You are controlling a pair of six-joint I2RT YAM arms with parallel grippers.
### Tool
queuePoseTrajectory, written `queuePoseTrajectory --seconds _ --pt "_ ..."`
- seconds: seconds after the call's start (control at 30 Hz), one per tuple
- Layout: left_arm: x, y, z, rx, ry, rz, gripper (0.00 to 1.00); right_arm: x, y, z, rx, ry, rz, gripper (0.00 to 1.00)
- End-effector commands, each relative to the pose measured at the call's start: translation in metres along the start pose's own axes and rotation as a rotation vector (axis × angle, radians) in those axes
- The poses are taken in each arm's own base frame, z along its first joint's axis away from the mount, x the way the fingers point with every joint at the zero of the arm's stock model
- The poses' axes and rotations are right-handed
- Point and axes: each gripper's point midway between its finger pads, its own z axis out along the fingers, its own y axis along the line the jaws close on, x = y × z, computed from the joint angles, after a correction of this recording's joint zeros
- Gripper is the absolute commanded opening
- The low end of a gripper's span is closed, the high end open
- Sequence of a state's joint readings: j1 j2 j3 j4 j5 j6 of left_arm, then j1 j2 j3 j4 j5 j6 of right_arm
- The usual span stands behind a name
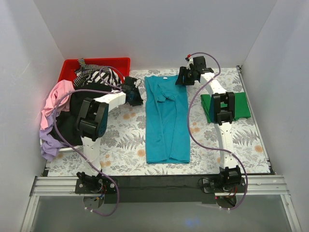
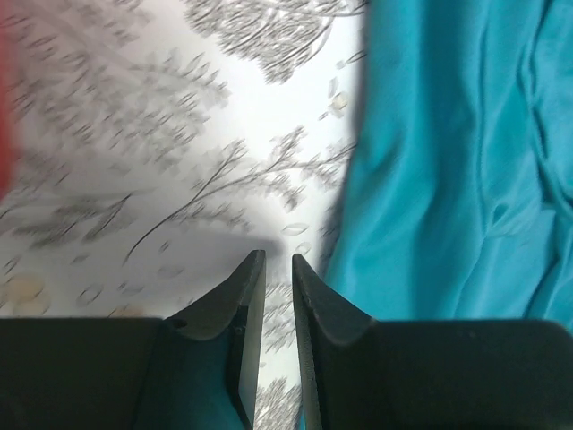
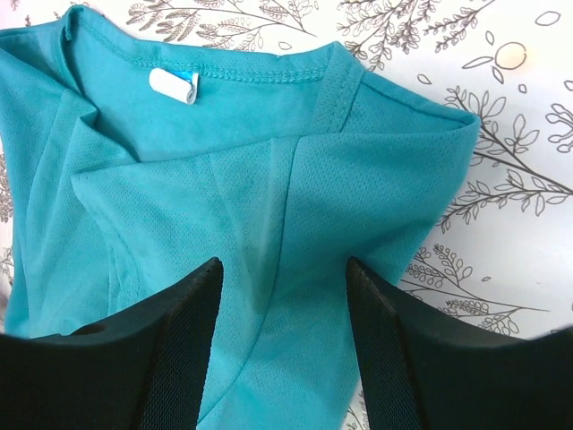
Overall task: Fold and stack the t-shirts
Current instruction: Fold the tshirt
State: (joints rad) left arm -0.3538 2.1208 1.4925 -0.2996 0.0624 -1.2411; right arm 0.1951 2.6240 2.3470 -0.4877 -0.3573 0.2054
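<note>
A teal t-shirt [image 1: 166, 121] lies lengthwise in the middle of the table, sides folded in, collar at the far end. My right gripper [image 1: 182, 77] hovers by that collar end. In the right wrist view it [image 3: 283, 262] stands open, its fingers straddling the teal cloth [image 3: 269, 161] below the neckline without pinching it. My left gripper [image 1: 136, 96] is just left of the shirt's upper edge. The left wrist view shows it [image 2: 278, 258] with only a narrow gap and nothing in it, the teal shirt [image 2: 448, 179] to its right. A folded green t-shirt [image 1: 241, 104] lies at right, partly under the right arm.
A red bin [image 1: 70, 65] stands at the back left. Over it and down the left side spills a heap of striped [image 1: 96, 75], pink [image 1: 55, 96], black [image 1: 67, 121] and lilac [image 1: 48, 145] shirts. White walls close in three sides of the floral table cover [image 1: 120, 140].
</note>
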Motion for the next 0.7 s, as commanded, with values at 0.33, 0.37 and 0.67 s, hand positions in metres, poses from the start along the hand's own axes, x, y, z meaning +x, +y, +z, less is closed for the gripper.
queuePoseTrajectory --seconds 0.33,0.37,0.67 --pt "-0.061 -0.065 -0.068 0.201 -0.151 0.088 0.17 -0.037 0.046 -0.073 -0.068 -0.14 -0.115 0.64" --pt "-0.067 -0.073 -0.071 0.236 -0.165 0.098 0.17 -0.038 0.049 -0.076 -0.071 -0.142 -0.116 0.64" --pt "-0.089 -0.135 -0.063 0.494 -0.136 0.142 0.18 0.003 0.068 -0.093 -0.148 -0.062 -0.083 0.62"
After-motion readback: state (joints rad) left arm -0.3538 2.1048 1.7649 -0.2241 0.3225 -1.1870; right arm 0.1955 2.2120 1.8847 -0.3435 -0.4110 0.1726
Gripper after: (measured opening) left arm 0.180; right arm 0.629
